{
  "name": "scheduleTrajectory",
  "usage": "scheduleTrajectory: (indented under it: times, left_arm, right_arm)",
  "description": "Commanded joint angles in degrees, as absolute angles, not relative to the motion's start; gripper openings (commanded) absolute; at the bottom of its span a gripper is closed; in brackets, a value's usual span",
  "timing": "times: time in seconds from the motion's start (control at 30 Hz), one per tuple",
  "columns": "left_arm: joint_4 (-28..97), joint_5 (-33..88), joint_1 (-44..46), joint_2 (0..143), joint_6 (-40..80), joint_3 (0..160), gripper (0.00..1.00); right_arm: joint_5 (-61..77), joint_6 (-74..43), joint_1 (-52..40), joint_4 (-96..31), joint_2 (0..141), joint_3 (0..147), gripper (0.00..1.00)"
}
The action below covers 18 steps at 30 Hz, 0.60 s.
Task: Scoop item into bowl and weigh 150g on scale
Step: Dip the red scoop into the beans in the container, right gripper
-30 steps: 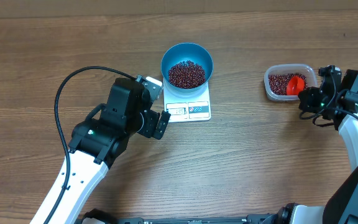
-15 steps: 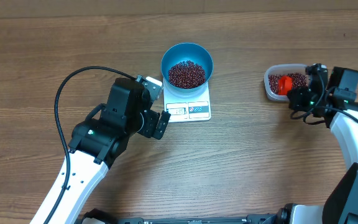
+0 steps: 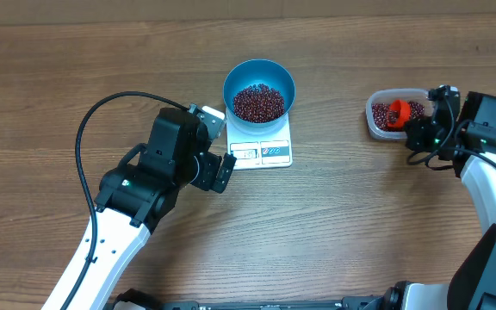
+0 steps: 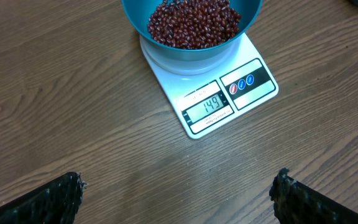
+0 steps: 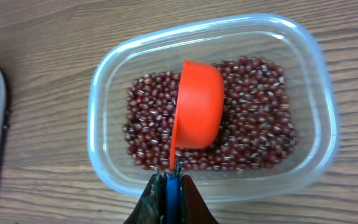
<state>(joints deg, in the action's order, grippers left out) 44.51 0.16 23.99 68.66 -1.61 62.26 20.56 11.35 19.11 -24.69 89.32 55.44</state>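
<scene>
while the right gripper pinches the scoop, cup at its 12 o'clock among beans in the tub, the bowl on the scale sits at the tub's 9; left gripper splayed, empty.

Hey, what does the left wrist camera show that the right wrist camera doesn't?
Only the left wrist: the blue bowl of beans sitting on the white scale, whose display seems to read 149, with the left gripper empty, jaws wide open. Only the right wrist: the clear tub and the orange scoop tipped on its side in it, its handle pinched by the right gripper. Both: dark red beans and the wooden table.
</scene>
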Motion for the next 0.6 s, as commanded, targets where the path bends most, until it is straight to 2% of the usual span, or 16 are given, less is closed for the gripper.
scheduleTrajectory:
  times: [0.0,0.57]
  left_arm:
    - [44.3,-0.3,24.0,69.0,-1.1,62.0,0.99]
    - [44.3,-0.3,24.0,69.0,-1.1,62.0,0.99]
  right_arm:
    - [20.6,15.4,19.3,-24.8,87.2,56.3,0.04]
    - [20.7,18.7,19.3,-27.8,77.6,56.3,0.04]
